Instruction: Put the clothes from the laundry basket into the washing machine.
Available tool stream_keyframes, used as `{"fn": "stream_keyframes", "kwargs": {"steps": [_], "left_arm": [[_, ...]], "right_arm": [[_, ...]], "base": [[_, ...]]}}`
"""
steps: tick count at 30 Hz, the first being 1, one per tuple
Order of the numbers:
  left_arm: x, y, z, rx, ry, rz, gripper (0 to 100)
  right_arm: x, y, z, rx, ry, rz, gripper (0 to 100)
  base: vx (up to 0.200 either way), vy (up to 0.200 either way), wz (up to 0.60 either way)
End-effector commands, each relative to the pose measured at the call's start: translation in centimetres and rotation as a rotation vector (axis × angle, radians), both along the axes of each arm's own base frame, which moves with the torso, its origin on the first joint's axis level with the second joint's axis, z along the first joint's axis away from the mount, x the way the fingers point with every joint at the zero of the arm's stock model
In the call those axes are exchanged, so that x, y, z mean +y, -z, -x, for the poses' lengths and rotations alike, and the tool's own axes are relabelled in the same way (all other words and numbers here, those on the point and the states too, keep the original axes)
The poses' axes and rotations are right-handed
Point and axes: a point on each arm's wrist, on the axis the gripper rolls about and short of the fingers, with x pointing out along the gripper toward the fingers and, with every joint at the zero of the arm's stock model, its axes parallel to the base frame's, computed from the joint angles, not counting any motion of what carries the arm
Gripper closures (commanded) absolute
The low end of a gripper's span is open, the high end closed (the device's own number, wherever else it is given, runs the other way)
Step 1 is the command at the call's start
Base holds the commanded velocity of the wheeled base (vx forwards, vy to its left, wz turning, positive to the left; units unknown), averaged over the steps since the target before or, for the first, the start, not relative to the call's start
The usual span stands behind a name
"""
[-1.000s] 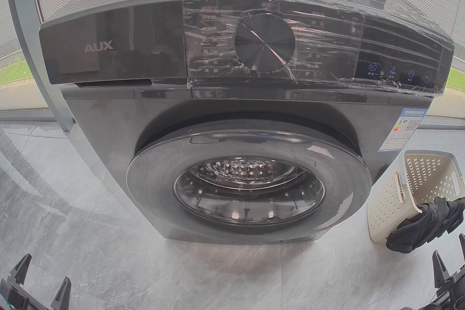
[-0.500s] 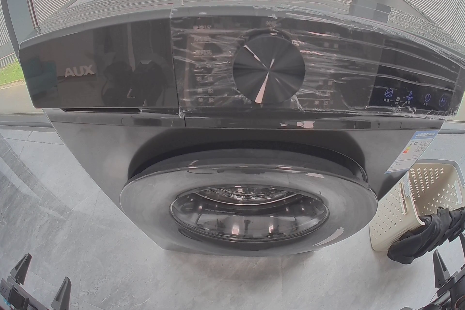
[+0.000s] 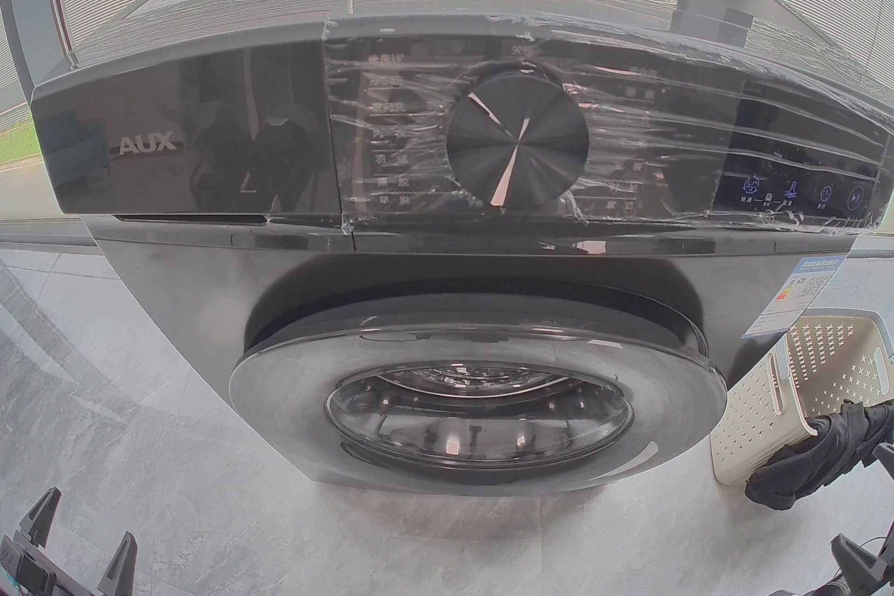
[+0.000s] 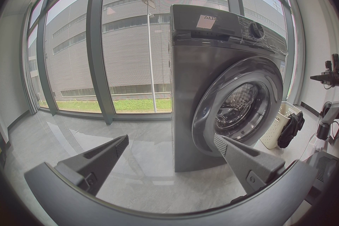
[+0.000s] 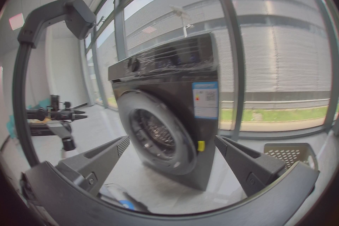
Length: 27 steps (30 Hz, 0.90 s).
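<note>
The grey washing machine [image 3: 447,160] stands on the floor in front of me with its round glass door [image 3: 477,402] closed. To its right sits the cream laundry basket [image 3: 756,416], and black clothes [image 3: 815,456] hang over its front rim. My left gripper [image 3: 84,523] is open low at the near left, well short of the machine. My right gripper [image 3: 871,505] is open at the near right, just in front of the black clothes. The left wrist view has the left gripper [image 4: 170,138] empty, facing the machine [image 4: 226,78], basket [image 4: 273,131] and clothes [image 4: 291,124].
Glossy grey floor tiles [image 3: 186,477] spread around the machine, with free room on its left. Tall windows [image 4: 70,60] stand behind it. From the right wrist, the right gripper [image 5: 171,140] faces the machine's side [image 5: 166,103], with the basket [image 5: 287,154] beside it.
The head camera moved closer to the machine, so the whole picture shifted. My right gripper has risen higher at the corner of the view. The left gripper has kept still.
</note>
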Motion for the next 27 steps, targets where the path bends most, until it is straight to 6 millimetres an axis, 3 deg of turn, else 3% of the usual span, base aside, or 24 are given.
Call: {"fn": "stream_keyframes", "kwargs": {"steps": [1,5,6,9,10,14,27], "left_arm": [[0.0,0.5,0.0,0.000,0.000,0.001,0],[0.0,0.5,0.0,0.000,0.000,0.001,0],[0.0,0.5,0.0,0.000,0.000,0.001,0],[0.0,0.5,0.0,0.000,0.000,0.001,0],[0.0,0.5,0.0,0.000,0.000,-0.001,0],[0.0,0.5,0.0,0.000,0.000,-0.001,0],[0.0,0.5,0.0,0.000,0.000,-0.002,0]], "right_arm": [[0.2,-1.7,-4.4,0.277,-0.148,-0.002,0],[0.3,-1.9,-6.6,0.331,-0.177,0.032,0],[0.4,-2.1,-8.3,0.367,-0.189,0.050,0],[0.5,-2.1,-9.7,0.397,-0.191,0.052,0],[0.6,-2.0,-11.3,0.429,-0.195,0.051,0],[0.8,-1.8,-14.0,0.448,-0.203,0.052,0],[3.8,-0.7,-18.2,0.470,-0.227,0.134,0]], "base": [[0.000,0.000,0.00],[0.000,0.000,0.00],[0.000,0.000,0.00],[0.000,0.000,0.00],[0.000,0.000,0.00],[0.000,0.000,0.00],[0.000,0.000,0.00]]}}
